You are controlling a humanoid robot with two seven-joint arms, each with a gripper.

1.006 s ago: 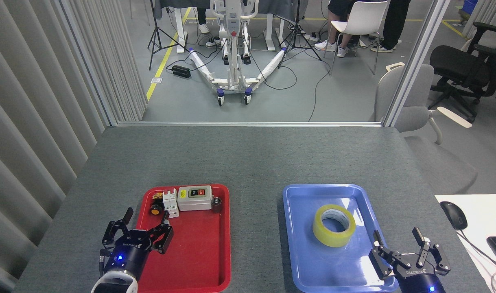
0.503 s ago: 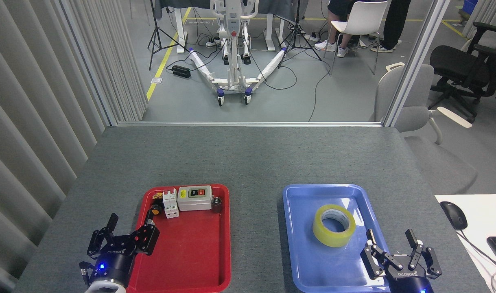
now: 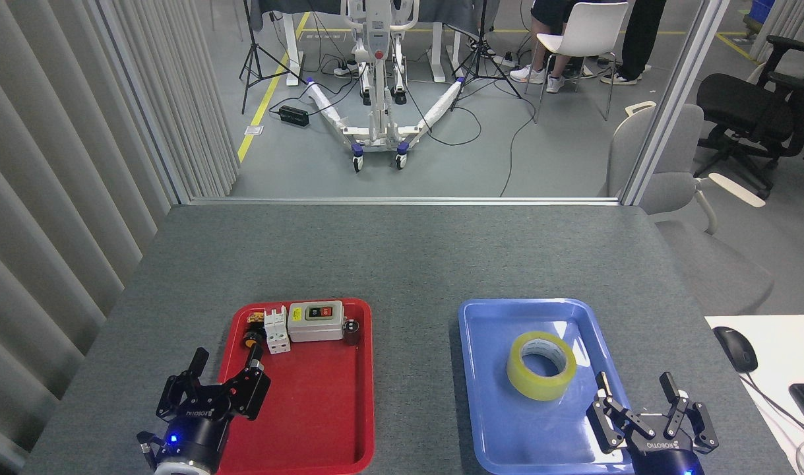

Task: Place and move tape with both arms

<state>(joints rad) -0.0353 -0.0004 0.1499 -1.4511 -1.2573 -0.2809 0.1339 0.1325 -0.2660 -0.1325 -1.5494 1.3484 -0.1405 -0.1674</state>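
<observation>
The tape (image 3: 541, 365), a wide yellow translucent roll with a white core, lies flat in the blue tray (image 3: 487, 396) right of centre. My right gripper (image 3: 634, 387) hovers open over the tray's near right corner, just right of and nearer than the tape, not touching it. My left gripper (image 3: 227, 364) stands open over the left rim of the red tray (image 3: 322, 422), its fingers empty, near a small orange push button (image 3: 250, 341).
The red tray holds a white breaker (image 3: 276, 328), a grey switch box (image 3: 316, 321) and a small dark part at its far end. A mouse (image 3: 735, 348) and keyboard lie on a white desk at right. Chairs, people's legs and cables stand beyond the table.
Both grippers moved mainly left half a second ago. Since then the left has come slightly forward and right; the right has hardly moved. The tape stays put.
</observation>
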